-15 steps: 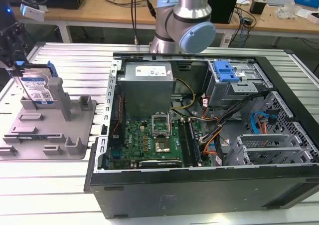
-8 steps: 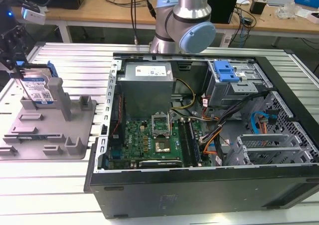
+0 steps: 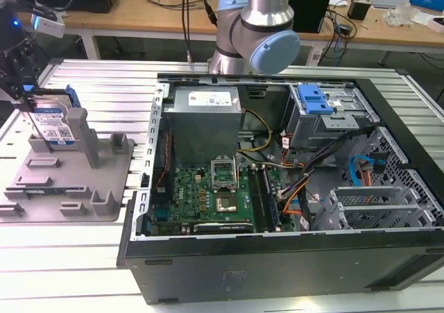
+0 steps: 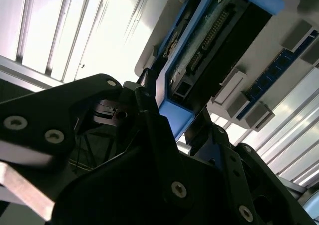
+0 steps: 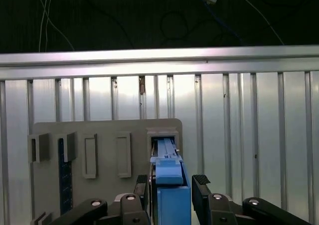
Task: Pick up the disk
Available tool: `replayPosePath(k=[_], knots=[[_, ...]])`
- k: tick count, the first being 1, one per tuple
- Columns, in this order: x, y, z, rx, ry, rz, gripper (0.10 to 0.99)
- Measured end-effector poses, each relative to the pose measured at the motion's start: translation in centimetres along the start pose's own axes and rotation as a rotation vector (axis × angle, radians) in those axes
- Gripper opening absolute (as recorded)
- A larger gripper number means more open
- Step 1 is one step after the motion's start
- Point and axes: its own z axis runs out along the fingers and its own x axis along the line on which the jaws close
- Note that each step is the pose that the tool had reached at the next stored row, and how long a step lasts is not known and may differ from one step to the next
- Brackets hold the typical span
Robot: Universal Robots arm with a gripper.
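Note:
The disk [image 3: 54, 125] stands on edge in a slot of the grey fixture [image 3: 76, 181], at the exterior view's left. Its white-and-blue label faces the camera, and blue rails run along its edges. My gripper [image 3: 29, 103] hangs over its upper end. In the first wrist view the disk's blue rail [image 5: 169, 195] lies between my two fingers [image 5: 201, 181], with a slim dark gap on each side, and the gripper [image 5: 172, 181] is open around it. In the second wrist view the disk's connector edge [image 4: 199, 50] runs away from the gripper [image 4: 177, 112].
An open computer case [image 3: 388, 257] with its motherboard, cables and a blue drive-bay bracket [image 3: 316, 101] fills the middle and the exterior view's right. The arm's base [image 3: 260, 28] rises behind it. The fixture has several upright posts [image 3: 78, 129]. Ribbed aluminium tabletop [image 3: 104, 84] lies all around.

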Motion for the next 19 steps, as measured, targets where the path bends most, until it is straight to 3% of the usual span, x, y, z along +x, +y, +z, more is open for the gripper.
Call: replayPosePath(k=[3, 4, 19], knots=[[0.00, 0.00, 0.11, 0.000, 0.0000, 0.000, 0.467], [0.00, 0.00, 0.12, 0.000, 0.0001, 0.000, 0.396], [0.03, 0.00, 0.18, 0.000, 0.0000, 0.000, 0.369]])
